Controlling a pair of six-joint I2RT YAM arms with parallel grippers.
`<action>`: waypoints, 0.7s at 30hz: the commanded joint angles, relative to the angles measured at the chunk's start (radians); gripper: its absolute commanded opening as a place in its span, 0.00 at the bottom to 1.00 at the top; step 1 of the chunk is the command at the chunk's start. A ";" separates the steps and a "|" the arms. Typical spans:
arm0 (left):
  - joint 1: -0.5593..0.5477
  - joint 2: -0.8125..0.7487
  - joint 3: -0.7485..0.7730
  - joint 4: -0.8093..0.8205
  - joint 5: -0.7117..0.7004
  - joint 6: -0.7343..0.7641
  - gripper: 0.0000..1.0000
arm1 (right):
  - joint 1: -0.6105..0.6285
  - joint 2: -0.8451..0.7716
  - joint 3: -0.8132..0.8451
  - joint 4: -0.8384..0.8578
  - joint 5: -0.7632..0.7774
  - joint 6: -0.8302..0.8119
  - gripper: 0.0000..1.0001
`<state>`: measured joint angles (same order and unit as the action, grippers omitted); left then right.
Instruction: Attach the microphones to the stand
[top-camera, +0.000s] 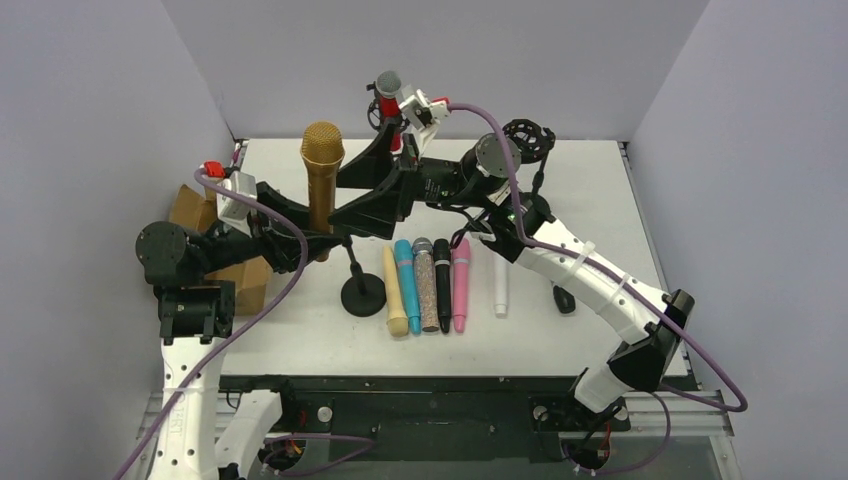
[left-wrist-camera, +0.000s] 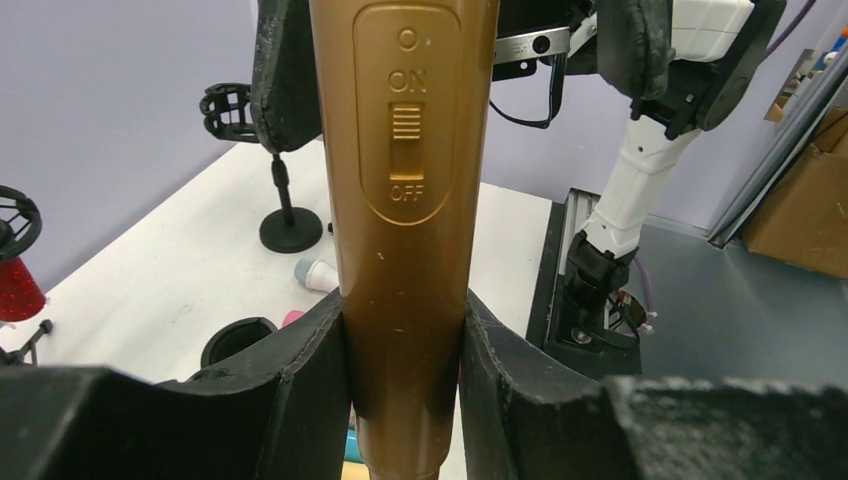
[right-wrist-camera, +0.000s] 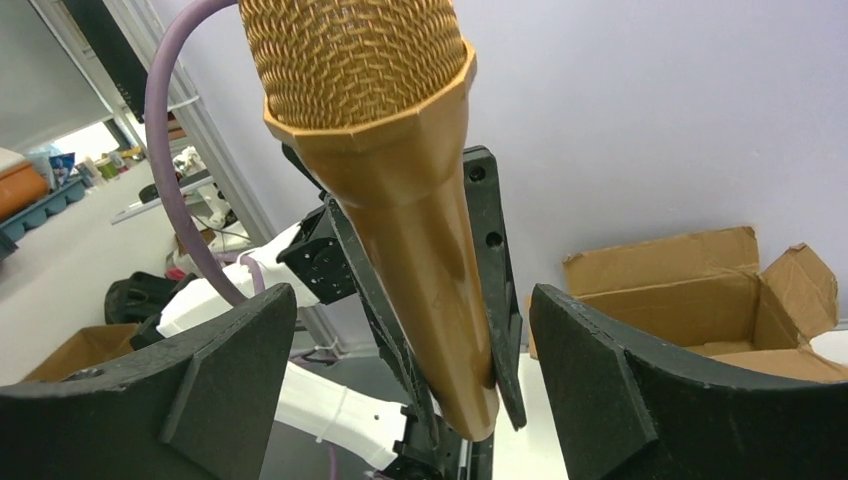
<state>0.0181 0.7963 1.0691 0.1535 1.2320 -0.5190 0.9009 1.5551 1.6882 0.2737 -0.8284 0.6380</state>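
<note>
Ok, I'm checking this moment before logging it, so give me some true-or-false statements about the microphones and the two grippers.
1. The left gripper grips the gold microphone. True.
2. The right gripper is shut on the gold microphone. False: its jaws stand open on either side of it, not touching.
3. The red microphone lies flat on the table. False: it stands upright at the back.
4. Six microphones lie on the table. True: a row from the cream microphone to the white microphone.

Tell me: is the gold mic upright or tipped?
Upright: the gold mic stands head up, lower body clamped in the left pincer.
</note>
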 joint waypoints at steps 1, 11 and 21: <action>-0.010 -0.002 0.005 0.006 0.042 -0.022 0.00 | 0.028 0.008 0.063 0.015 0.015 -0.074 0.80; -0.075 0.024 0.028 -0.044 0.067 -0.002 0.00 | 0.055 0.029 0.067 0.011 0.046 -0.088 0.55; -0.041 0.081 0.121 -0.334 0.039 0.234 0.97 | -0.019 -0.041 0.057 -0.157 0.178 -0.233 0.00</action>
<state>-0.0563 0.8536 1.1030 -0.0261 1.2873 -0.4377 0.9344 1.5787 1.7145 0.1558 -0.7307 0.4747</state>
